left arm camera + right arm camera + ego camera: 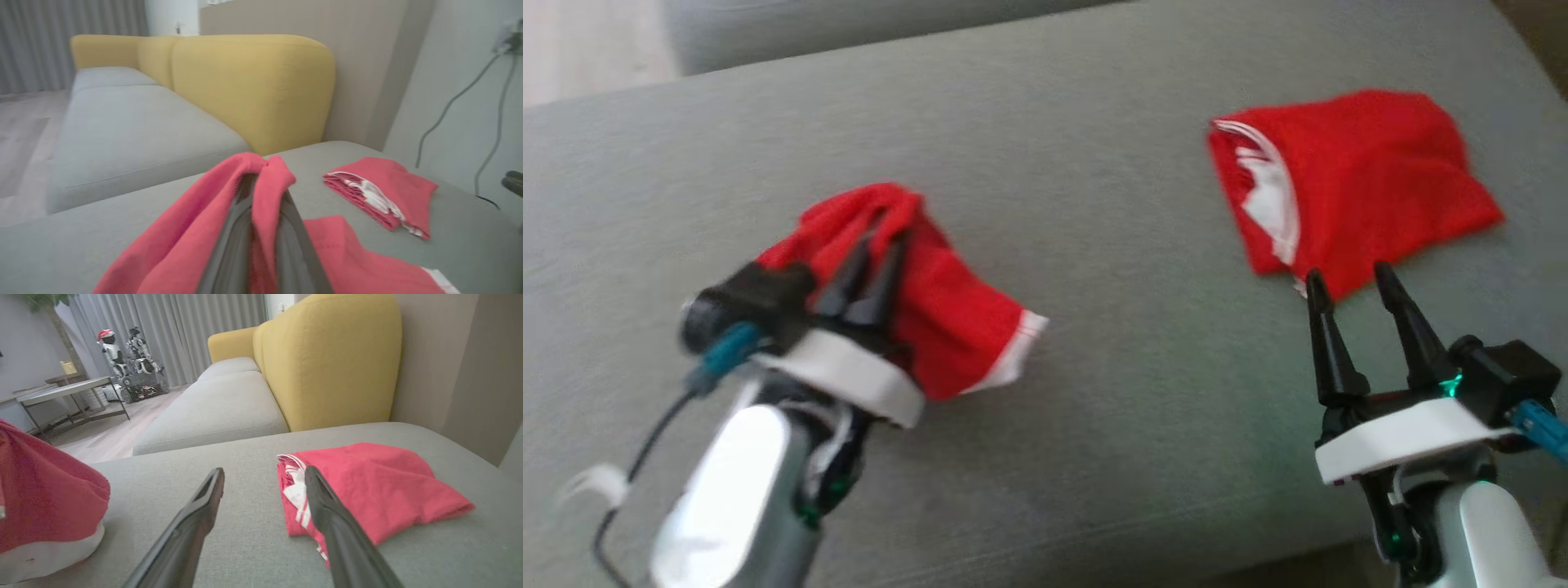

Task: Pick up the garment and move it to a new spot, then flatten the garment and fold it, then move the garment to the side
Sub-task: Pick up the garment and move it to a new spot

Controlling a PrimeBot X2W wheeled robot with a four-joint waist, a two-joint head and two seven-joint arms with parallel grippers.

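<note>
A red garment (pixel 947 318) with a white hem lies bunched on the grey cushion (pixel 1094 392) at the left. My left gripper (pixel 888 237) is shut on its raised upper fold. In the left wrist view the cloth (pixel 184 245) drapes over both fingers (pixel 229 245). A second red garment (pixel 1364 171) with white trim lies folded at the right. My right gripper (pixel 1347 278) stands open at its near edge with nothing between its fingers. The right wrist view has the folded garment (pixel 367 490) beyond the right finger (pixel 343 539) and the held garment (pixel 41 498) at far left.
A yellow sofa backrest (pixel 253 85) rises behind the cushion, with a longer grey seat (pixel 122 130) beside it. Cables (pixel 449 106) hang on the wall at the right. A low table (pixel 69 388) and another robot (pixel 122 359) stand across the wooden floor.
</note>
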